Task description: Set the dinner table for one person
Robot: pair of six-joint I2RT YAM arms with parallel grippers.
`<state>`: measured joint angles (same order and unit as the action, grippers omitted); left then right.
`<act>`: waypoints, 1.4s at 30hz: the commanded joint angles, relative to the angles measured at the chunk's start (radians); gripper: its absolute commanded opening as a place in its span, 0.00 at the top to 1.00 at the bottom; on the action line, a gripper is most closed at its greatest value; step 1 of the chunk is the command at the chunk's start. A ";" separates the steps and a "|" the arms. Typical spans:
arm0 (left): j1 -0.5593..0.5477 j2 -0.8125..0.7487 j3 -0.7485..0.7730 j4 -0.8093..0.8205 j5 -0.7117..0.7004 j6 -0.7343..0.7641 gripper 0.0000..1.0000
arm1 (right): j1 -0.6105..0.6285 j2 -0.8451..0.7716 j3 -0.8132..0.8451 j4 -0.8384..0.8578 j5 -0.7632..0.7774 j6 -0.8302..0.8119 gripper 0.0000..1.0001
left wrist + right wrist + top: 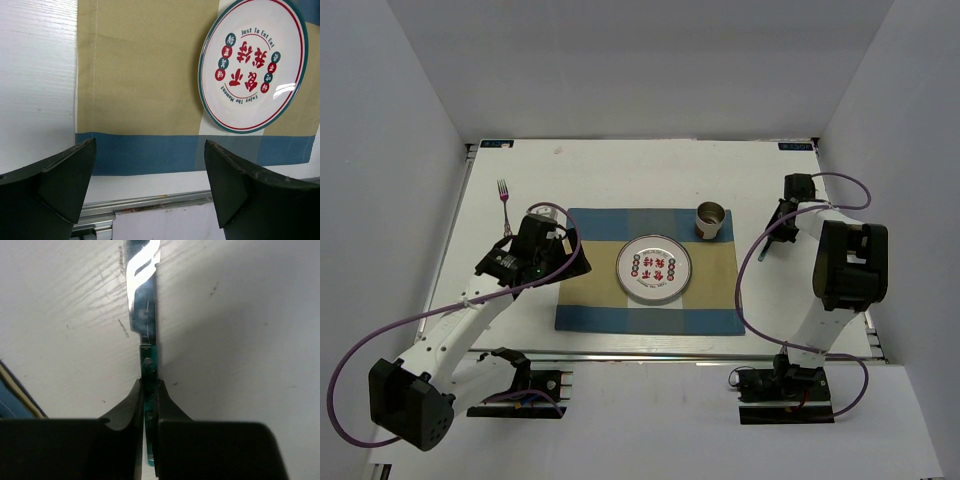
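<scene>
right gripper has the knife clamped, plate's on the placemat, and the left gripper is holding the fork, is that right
Not quite. The left gripper is open and empty, as the left wrist view shows; the fork lies on the dinner table. The rest stands: the right gripper is shut on the knife and the plate sits on the placemat.

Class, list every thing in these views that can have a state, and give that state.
left gripper: open, empty.
right gripper: shut on knife.
knife: gripped by its handle.
placemat: spread flat.
plate: upright, empty, on placemat.
cup: upright on placemat.
fork: lying flat on dinner table.
</scene>
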<state>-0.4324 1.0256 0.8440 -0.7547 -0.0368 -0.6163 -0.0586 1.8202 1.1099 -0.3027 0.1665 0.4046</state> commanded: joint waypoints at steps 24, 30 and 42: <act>0.017 0.021 0.040 -0.020 -0.046 0.006 0.02 | 0.316 -0.691 -0.425 -0.044 0.017 0.103 1.00; 0.017 0.028 0.055 -0.025 -0.055 0.013 0.02 | 0.367 -0.783 -0.502 -0.078 -0.110 0.117 1.00; 0.007 0.002 0.047 -0.028 -0.057 0.015 0.02 | 0.474 -0.723 -0.604 0.008 -0.110 0.128 1.00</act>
<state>-0.4210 1.0649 0.8845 -0.7860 -0.0826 -0.6094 0.3996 1.0924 0.4931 -0.3550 0.0551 0.5209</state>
